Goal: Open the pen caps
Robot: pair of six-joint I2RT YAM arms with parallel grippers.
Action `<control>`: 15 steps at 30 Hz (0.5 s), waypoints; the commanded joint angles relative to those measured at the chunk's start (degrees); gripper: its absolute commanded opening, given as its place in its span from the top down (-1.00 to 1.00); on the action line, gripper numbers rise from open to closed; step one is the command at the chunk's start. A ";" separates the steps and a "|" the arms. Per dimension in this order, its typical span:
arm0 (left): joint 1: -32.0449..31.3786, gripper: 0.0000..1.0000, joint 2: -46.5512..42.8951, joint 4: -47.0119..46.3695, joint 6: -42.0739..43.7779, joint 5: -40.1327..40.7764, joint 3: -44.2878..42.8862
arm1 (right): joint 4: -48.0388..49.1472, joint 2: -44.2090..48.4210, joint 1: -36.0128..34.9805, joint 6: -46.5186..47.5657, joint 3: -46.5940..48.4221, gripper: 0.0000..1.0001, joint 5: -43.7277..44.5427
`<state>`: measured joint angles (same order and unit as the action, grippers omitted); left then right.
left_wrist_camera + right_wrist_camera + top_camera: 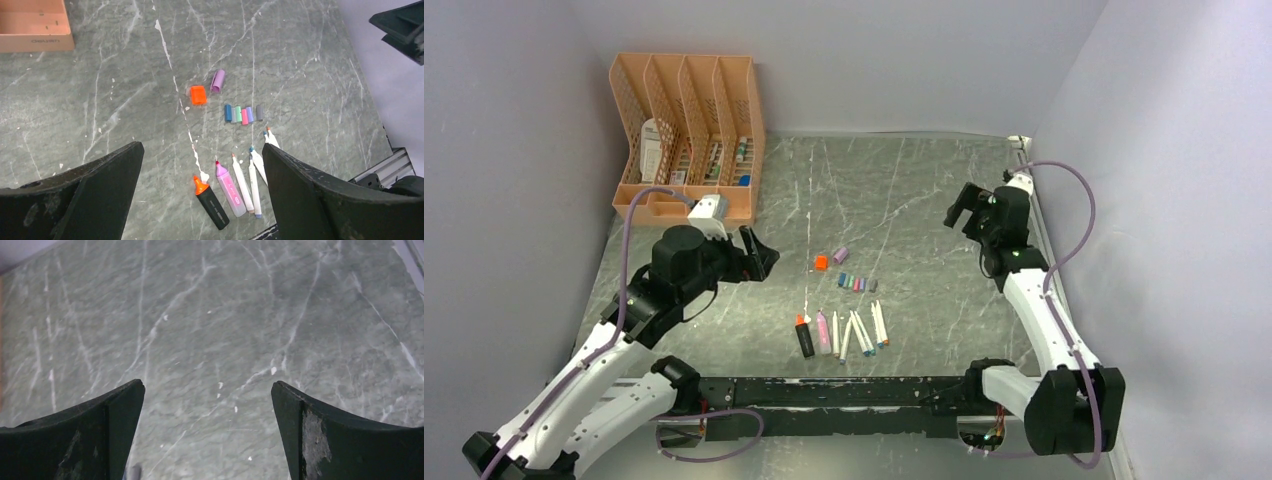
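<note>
The pen caps lay rowed right of the nearer left claw (agape, empty); right claw likewise agape, farther

The top view looks down from high above the near edge over the whole grey marble-patterned table. The left wrist view, angled down, shares with it the mid-frame row of small coloured plastic caps; the right wrist view faces the tabletop from closer.

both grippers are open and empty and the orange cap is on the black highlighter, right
No. The left wrist view shows the orange cap off, lying beside the pale purple cap; the black highlighter shows its bare orange tip. The left gripper and right gripper are open and empty.
</note>
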<state>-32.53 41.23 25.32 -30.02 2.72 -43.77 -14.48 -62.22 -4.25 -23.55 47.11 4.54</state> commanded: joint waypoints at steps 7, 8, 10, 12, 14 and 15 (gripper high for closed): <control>-0.42 -0.99 -2.69 -0.23 1.63 -4.13 2.10 | 36.39 -3.52 2.19 9.13 -19.83 -1.00 22.51; -0.42 -0.99 -2.85 -0.54 1.41 -4.41 2.47 | 41.07 -4.33 2.30 10.34 -22.28 -1.00 23.15; -0.42 -0.99 -2.69 -1.28 1.20 -5.16 3.32 | 50.67 -6.79 2.40 12.82 -26.53 -1.00 23.34; -0.42 -0.99 -2.19 -2.07 0.96 -5.70 3.96 | 58.11 -10.74 2.49 13.34 -28.76 -1.00 24.56; -0.42 -0.99 -1.65 -3.04 0.76 -6.82 4.45 | 64.04 -15.49 2.49 13.98 -29.71 -1.00 25.77; -0.42 -0.99 -1.38 -3.49 0.69 -7.14 4.79 | 65.59 -17.59 2.68 13.13 -29.95 -1.00 26.05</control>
<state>-32.53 39.33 25.08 -29.36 -0.97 -39.94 32.29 -74.13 -2.17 -12.82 18.28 25.47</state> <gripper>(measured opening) 0.995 0.999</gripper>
